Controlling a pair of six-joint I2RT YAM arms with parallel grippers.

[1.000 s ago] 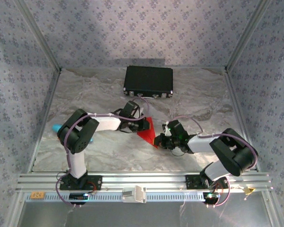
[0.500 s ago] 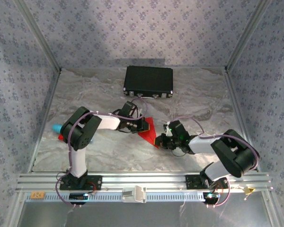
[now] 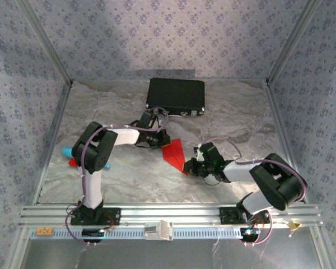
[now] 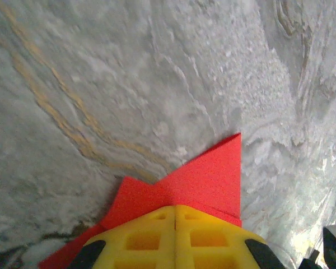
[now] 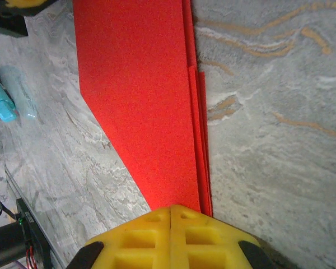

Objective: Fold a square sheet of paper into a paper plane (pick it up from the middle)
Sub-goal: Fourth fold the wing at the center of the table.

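Note:
The square sheet of paper (image 3: 173, 151) lies flat on the marbled table, folded into a bright red layered wedge that narrows toward the right arm. My left gripper (image 3: 158, 138) is shut, its yellow fingertips (image 4: 175, 224) resting over the wide far-left end of the red paper (image 4: 207, 179). My right gripper (image 3: 189, 166) is shut too. Its tips (image 5: 171, 224) sit on the narrow near end of the paper (image 5: 140, 95), whose stacked edges show along the right side. The paper lies face-up under both tips, not pinched between jaws.
A black rectangular case (image 3: 176, 95) sits at the back centre. A small turquoise object (image 3: 66, 150) lies by the left wall behind the left arm's elbow, and shows as the turquoise object (image 5: 1, 103) in the right wrist view. Frame rails and patterned walls bound the table.
My left gripper has slid up and to the left along the paper, uncovering more red. The right gripper and the paper have stayed in place.

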